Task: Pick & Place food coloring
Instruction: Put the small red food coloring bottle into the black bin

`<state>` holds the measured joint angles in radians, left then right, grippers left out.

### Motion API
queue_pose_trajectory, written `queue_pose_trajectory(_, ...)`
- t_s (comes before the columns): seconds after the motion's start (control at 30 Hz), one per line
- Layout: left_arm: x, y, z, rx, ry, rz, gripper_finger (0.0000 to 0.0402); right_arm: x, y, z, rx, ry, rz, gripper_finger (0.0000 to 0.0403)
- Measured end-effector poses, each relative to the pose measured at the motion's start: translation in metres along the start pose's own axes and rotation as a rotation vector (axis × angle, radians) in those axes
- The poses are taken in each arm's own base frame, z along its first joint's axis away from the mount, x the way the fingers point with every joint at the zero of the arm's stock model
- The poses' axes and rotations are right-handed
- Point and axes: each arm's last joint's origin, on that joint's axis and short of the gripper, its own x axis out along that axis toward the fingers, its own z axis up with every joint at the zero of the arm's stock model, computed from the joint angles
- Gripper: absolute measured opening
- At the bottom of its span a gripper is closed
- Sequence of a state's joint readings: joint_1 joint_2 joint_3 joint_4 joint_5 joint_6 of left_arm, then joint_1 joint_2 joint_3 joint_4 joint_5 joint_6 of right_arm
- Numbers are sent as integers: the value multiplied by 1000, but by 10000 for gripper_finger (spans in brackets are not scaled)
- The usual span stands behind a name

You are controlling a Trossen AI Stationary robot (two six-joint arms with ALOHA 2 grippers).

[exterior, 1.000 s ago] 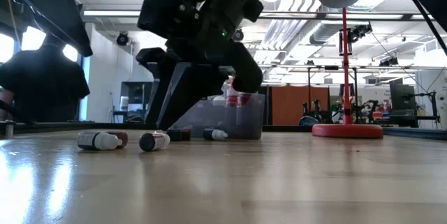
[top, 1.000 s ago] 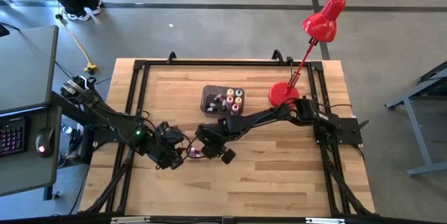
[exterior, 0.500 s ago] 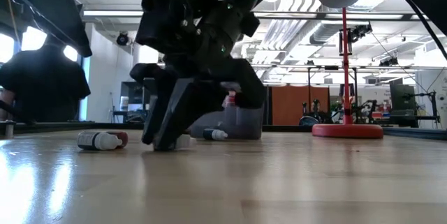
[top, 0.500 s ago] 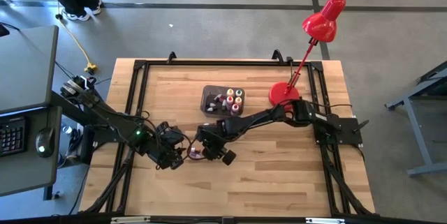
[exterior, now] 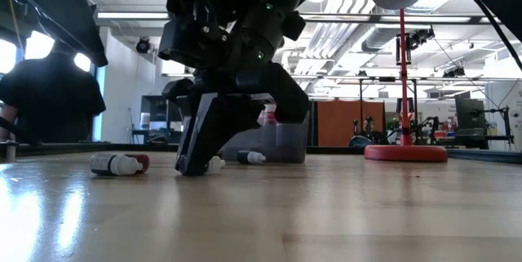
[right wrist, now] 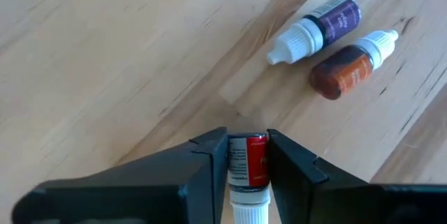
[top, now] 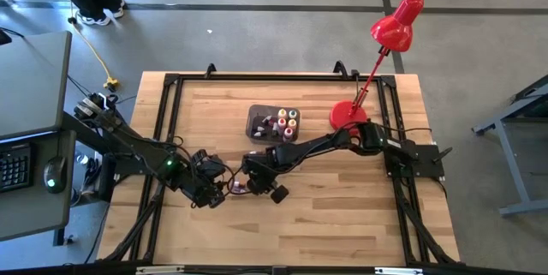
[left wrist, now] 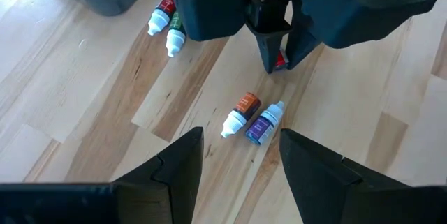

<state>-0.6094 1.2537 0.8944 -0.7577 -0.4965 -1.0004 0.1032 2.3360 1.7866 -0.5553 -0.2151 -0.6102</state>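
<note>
The food coloring bottles are small vials with white caps. Several stand in the dark bin (top: pixel 274 123). A purple one (right wrist: pixel 318 25) and a brown one (right wrist: pixel 353 63) lie side by side on the wood. A red one (left wrist: pixel 162 11) and a green one (left wrist: pixel 174 34) lie near the bin. My right gripper (right wrist: pixel 248 165) is down at the table, shut on a red-labelled bottle (right wrist: pixel 248 160). My left gripper (left wrist: pixel 241 158) is open, well above the table beside it (top: pixel 214 194), with the purple and brown bottles ahead of its fingers. My right gripper pinches the red-labelled bottle by its body (right wrist: pixel 248 155) between the two fingers, which come from above, pointing down, and lie across its length. The bottle lies on the table, and its white cap (exterior: pixel 214 164) sticks out beside the fingers.
A red desk lamp stands with its base (top: pixel 347 116) on the table's far right part. One more bottle (exterior: pixel 118 164) lies on the wood to the side in the low view. The bin's wall (exterior: pixel 285 135) rises behind the gripper. A person's shoes (top: pixel 98 9) show on the floor beyond the table.
My right gripper has come down onto the table over a lying bottle, its fingers on either side of it, and has then shut on it. The bottle stays on the wood. The left arm has kept still.
</note>
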Motion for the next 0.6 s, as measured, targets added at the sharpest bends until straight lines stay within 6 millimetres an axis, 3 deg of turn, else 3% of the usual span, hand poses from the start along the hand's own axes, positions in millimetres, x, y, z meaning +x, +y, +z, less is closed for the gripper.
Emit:
queue_pose_trajectory(0.2, 0, 0, 0, -1, 0, 0, 186, -3, -2, 3, -2, 12, -34, 87)
queue_pose_trajectory(0.33, 0, 0, 0, -2, -1, 0, 186, -11, -8, 4, -16, 129, -146, 83)
queue_pose_trajectory(0.6, 0, 0, 0, -4, -1, -1, 186, -55, -26, 19, -55, 360, -374, 86)
